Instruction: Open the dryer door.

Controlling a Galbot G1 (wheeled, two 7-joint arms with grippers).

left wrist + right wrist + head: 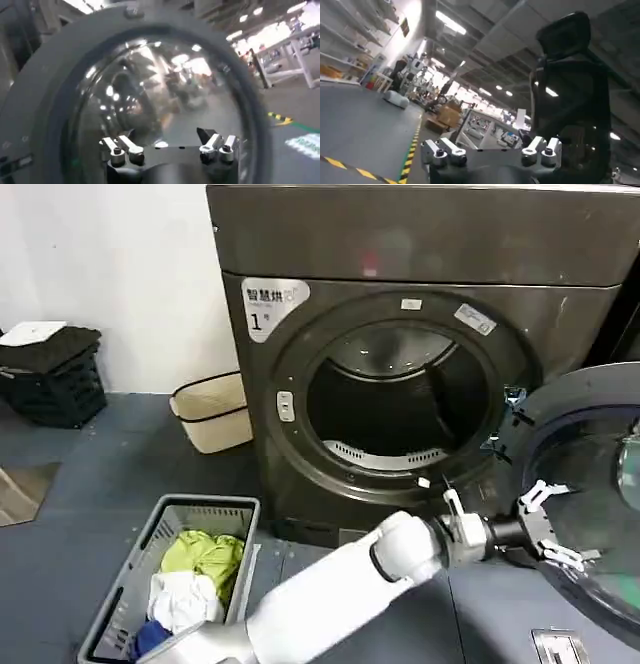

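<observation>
Large round dryer door (590, 484) with dark glass centre is swung wide open, at right of the dark grey dryer (400, 364), drum exposed. Left pincer (548, 526) sits at the door's inner face, fingers (122, 150) spread open, gripping nothing. Right pincer (490, 152) open, empty.

White wall (120, 274) stood behind, blue-grey floor (110, 474) below. A black crate (55, 389) with dark cloth on top sat by the wall; a beige bin (212, 412) sat nearer the machine. A grey laundry basket (200, 514) held green and white clothes. Right wrist view – ceiling strip lights (450, 22), shelves (350, 40), yellow-black floor tape (410, 147).
</observation>
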